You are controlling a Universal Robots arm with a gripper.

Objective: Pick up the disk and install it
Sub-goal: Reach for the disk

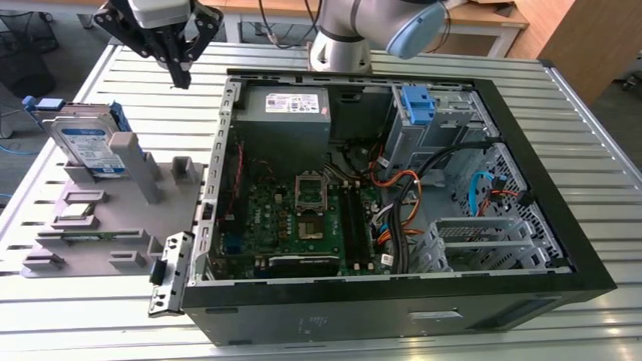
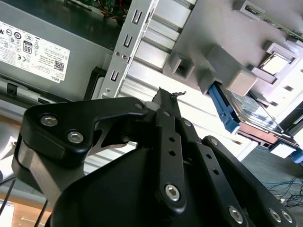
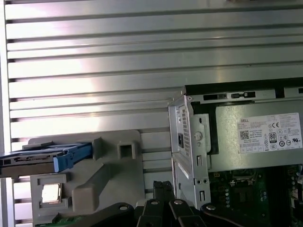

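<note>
A slatted metal table (image 1: 602, 188) is seen under everything in the exterior view. An open computer case (image 1: 351, 320) is laid flat on it, and the motherboard (image 1: 301, 218) is exposed inside. A grey power supply (image 1: 281, 131) is mounted in one corner of the case, and a blue bracket (image 1: 416, 101) is fitted in a bay to the exterior view's right of it. A grey fixture (image 1: 101, 218) is set on the table to the exterior view's left of the case. The disk (image 1: 89, 143) is held on edge in this fixture, its blue frame seen around the silver body; it is shown edge-on in the first wrist view (image 3: 42, 158). The gripper (image 1: 182, 75) is held above the table near the case corner by the power supply, well apart from the disk. Its fingers are pressed together with nothing caught between them
</note>
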